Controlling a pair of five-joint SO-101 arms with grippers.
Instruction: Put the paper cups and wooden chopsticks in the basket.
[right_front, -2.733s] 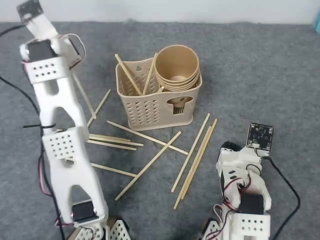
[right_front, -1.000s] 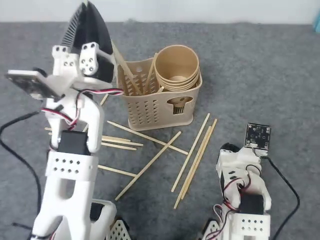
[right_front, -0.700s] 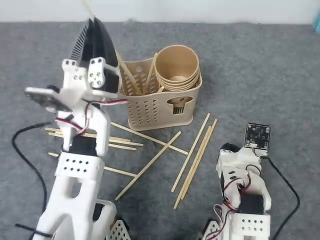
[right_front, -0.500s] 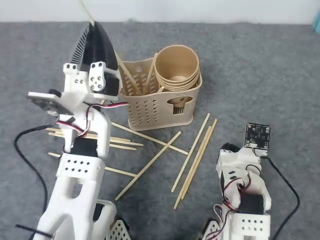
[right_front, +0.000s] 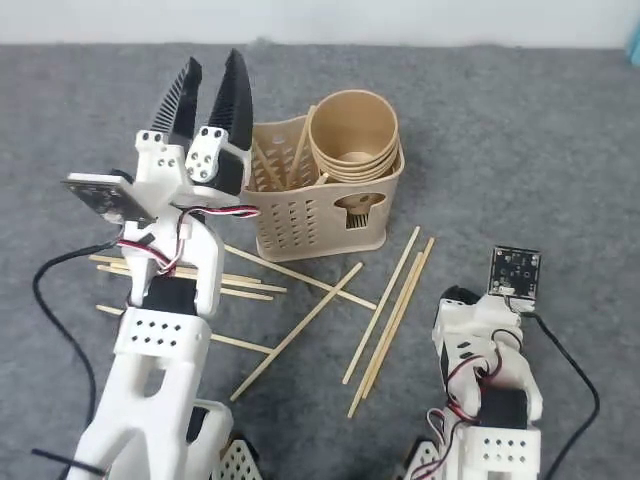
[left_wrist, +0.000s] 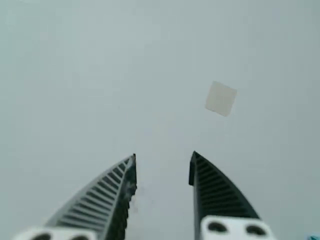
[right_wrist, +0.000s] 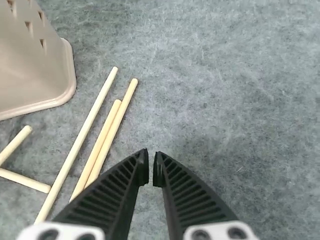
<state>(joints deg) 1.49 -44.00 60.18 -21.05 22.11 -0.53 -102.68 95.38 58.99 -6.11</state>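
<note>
Ribbed black left gripper, spread and empty, beside the perforated beige basket of nested paper cups; right gripper clenched on nothing over slim wooden chopsticks.

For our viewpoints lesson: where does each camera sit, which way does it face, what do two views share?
High view: fixed above, facing down on the table, basket, left arm, right arm.
Left wrist view: raised, facing a plain pale surface; own left gripper, open.
Right wrist view: low, facing the table; own right gripper, shut.
Shared: high and right wrist views show basket and chopsticks.
</note>
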